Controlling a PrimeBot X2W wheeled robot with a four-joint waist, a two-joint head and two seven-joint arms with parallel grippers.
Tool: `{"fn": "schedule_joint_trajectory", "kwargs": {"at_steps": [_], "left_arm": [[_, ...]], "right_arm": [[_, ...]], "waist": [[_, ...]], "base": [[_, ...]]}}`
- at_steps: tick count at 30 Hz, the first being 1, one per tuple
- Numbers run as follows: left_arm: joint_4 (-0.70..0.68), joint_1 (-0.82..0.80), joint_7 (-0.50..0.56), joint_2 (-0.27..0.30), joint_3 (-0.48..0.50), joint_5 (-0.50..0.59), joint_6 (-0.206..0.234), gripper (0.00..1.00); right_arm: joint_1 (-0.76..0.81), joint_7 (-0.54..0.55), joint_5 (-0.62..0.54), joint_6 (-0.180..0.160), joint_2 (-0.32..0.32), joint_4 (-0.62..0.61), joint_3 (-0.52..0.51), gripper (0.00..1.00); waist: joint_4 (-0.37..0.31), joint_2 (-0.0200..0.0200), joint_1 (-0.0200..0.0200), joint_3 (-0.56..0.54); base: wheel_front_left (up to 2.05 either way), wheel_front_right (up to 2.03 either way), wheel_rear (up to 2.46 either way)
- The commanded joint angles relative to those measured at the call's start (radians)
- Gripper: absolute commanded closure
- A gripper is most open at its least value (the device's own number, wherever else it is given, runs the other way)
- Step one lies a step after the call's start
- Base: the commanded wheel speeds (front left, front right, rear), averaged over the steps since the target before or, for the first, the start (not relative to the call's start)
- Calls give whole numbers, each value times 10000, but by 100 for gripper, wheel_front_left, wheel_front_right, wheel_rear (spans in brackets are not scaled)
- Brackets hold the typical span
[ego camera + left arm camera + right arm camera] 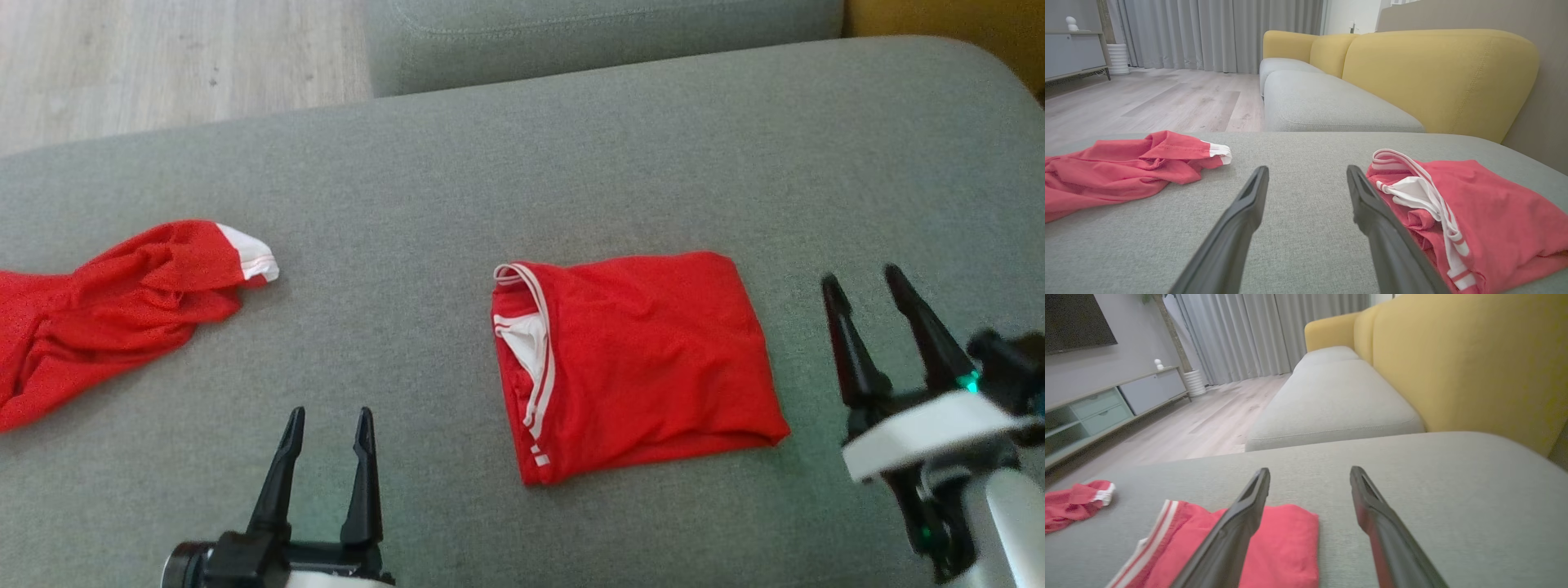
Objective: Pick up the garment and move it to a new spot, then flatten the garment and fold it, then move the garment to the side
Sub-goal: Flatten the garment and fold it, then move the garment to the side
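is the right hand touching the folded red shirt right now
Apart. The head view shows a strip of bare grey cushion between the open right hand and the folded shirt, whose right edge lies short of the fingers.

Left gripper (329, 418) holds its two dark fingers parted, pointing forward, nothing between them. Well to its right, the right gripper (861, 278) is also spread and empty. It leans leftward on a white wrist (922, 433) that looks slightly blurred.
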Motion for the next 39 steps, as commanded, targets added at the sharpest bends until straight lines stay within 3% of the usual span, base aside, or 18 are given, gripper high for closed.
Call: {"fn": "schedule_joint_trajectory", "kwargs": {"at_steps": [1,8,12,23,33,39], "left_arm": [[-246,-146,-95,-53,402,110,-40,0],[129,-59,-95,-53,549,250,-254,0],[369,-23,-95,-53,645,378,-340,0],[678,215,-95,-53,944,492,-465,0],[640,283,-95,-53,946,433,-433,0],[619,297,-95,-53,886,406,-418,0]], "right_arm": [[89,-317,-273,69,-192,-148,48,0],[1107,-2204,-2181,69,135,1428,-1062,0],[1430,-2376,-2507,69,464,1852,-1354,0],[1900,-2390,-2699,69,851,1599,-1390,0],[1179,-2275,-1417,69,779,1678,-1685,0],[17,429,1293,69,325,1232,-1221,0]], "waist": [[27,0,0,-81],[344,0,0,-583],[489,0,0,-751],[711,0,0,-992],[858,0,0,-978],[1002,0,0,-831]], "base": [[0,0,0],[0,0,0],[0,0,0],[0,0,0],[0,0,0],[0,0,0]]}}
